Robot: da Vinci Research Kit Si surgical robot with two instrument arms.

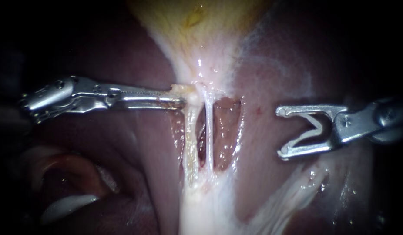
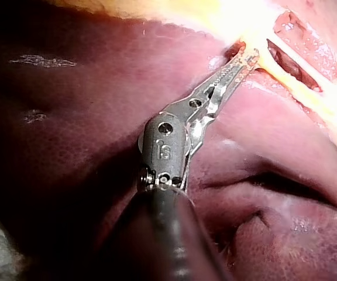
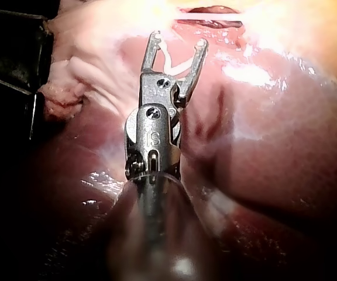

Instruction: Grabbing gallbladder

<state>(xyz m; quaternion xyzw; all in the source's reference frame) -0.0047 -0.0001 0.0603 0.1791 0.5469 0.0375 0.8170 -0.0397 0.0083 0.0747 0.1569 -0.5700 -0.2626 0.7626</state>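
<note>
Our left instrument [image 1: 180,96] reaches in level from the left, its jaws clamped together on the pale, narrow foot of the gallbladder [image 1: 197,30], which fans out yellow above. Two thin tubes [image 1: 208,130] run down just beside those jaws. Our right instrument [image 1: 279,132] lies level over the liver [image 1: 258,130], its jaws spread wide and holding an open white clip.

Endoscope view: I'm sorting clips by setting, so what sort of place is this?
Likely a surgical site seen close up: wet red liver, a yellowish gallbladder, and slender metal tools, the left instrument and right instrument.
</note>
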